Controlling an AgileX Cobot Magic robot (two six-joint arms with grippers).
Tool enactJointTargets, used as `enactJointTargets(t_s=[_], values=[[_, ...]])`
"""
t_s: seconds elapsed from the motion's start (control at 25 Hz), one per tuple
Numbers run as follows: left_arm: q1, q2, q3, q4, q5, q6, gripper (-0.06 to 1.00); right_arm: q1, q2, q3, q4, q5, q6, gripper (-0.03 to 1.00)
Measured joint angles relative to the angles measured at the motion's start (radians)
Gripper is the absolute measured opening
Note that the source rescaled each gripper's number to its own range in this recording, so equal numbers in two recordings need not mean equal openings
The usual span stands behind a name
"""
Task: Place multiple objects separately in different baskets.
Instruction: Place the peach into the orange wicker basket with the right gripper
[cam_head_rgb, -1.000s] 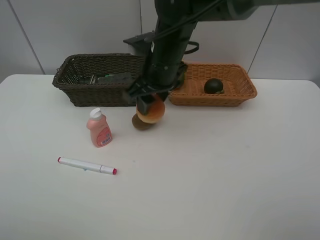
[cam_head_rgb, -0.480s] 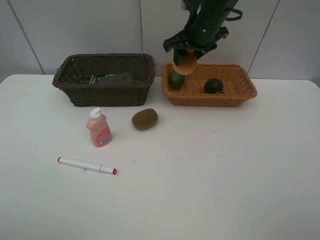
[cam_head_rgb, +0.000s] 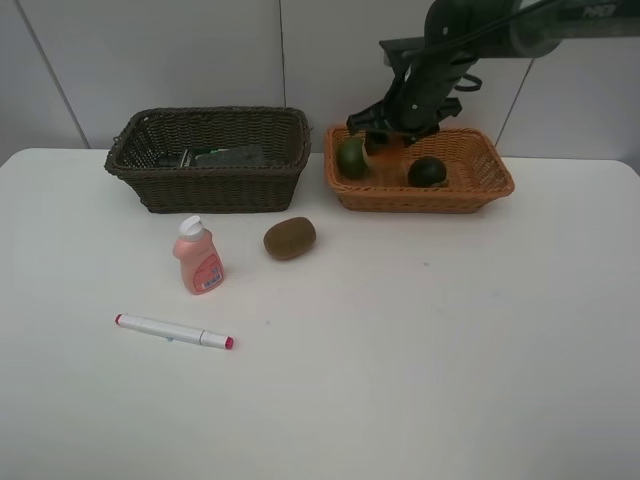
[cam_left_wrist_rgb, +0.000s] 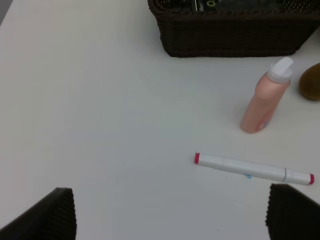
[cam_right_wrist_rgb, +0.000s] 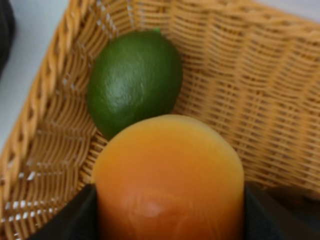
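- Holding the orange-red fruit (cam_right_wrist_rgb: 167, 175), the right fingers (cam_right_wrist_rgb: 67, 220) have dropped down into the tan basket (cam_head_rgb: 420, 200); a second ago they hung over the desk (cam_head_rgb: 400, 350) out in front of that basket, above the kiwi (cam_head_rgb: 290, 238).
- Those fingers are clamped on the fruit's two sides, and it sits low against the basket's weave, just beside the green fruit (cam_right_wrist_rgb: 135, 80).
- The fruit is smooth and glossy, orange shading to deeper red near the bottom.
- The dark-green round fruit (cam_head_rgb: 427, 172) lies in the same basket, further along from the green one.
- The kiwi, pink bottle (cam_head_rgb: 198, 257) and marker (cam_head_rgb: 173, 331) have not moved; all lie on the desk, off to the side of the tan basket and in front of the dark basket (cam_head_rgb: 210, 190).
- The left fingers (cam_left_wrist_rgb: 50, 217) stand wide apart, holding nothing.
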Motion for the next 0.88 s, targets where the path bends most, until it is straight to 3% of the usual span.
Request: enactJointTargets(t_s=[0.56,0.68,0.72,0.88], values=[[0.000,0.000,0.000,0.000,0.000,0.000,1.00,-0.004,0.011,0.000,0.023,-0.018,0.012,0.38],[0.000,0.000,0.000,0.000,0.000,0.000,1.00,-0.004,0.011,0.000,0.026,-0.020,0.006,0.81],[0.000,0.000,0.000,0.000,0.000,0.000,1.00,-0.004,0.011,0.000,0.028,-0.020,0.004,0.88],[0.000,0.000,0.000,0.000,0.000,0.000,1.00,-0.004,0.011,0.000,0.029,-0.017,0.003,0.97]])
